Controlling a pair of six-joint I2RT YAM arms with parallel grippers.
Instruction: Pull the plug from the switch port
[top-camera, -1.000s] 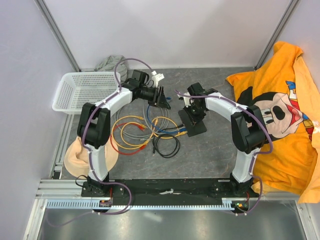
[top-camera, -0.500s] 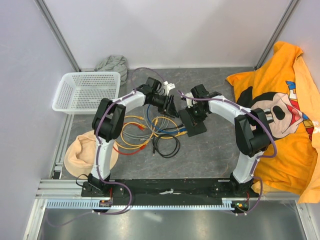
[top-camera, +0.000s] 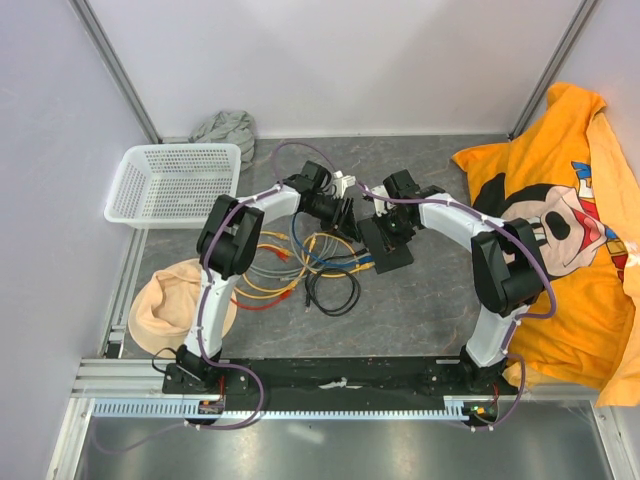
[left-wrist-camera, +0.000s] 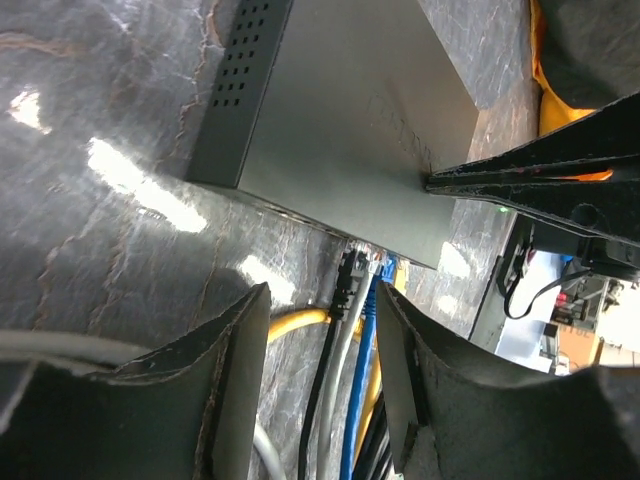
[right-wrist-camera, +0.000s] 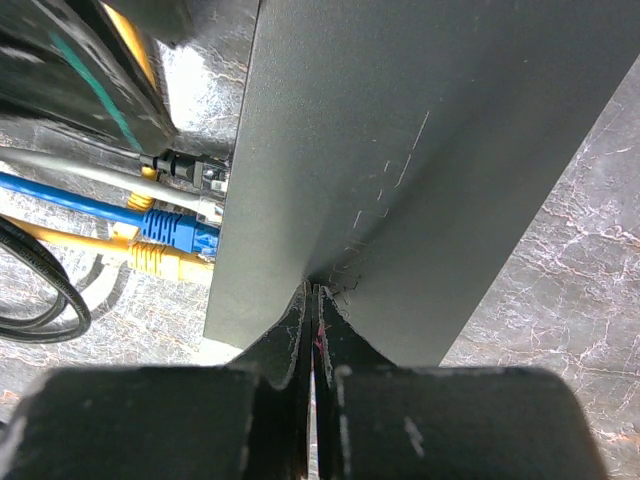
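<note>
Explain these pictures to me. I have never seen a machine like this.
These are two robot arms bolted to a table. The wide picture looks down from above; the other two come from a camera on each wrist. On the table lies a flat black switch with loops of cables plugged into one edge. Around it are a white basket, an orange shirt, a beige cloth and a grey cloth. The right gripper is shut, its tips pressing on the switch's top. The left gripper is open, aimed at the plugs, and holds nothing yet.
</note>
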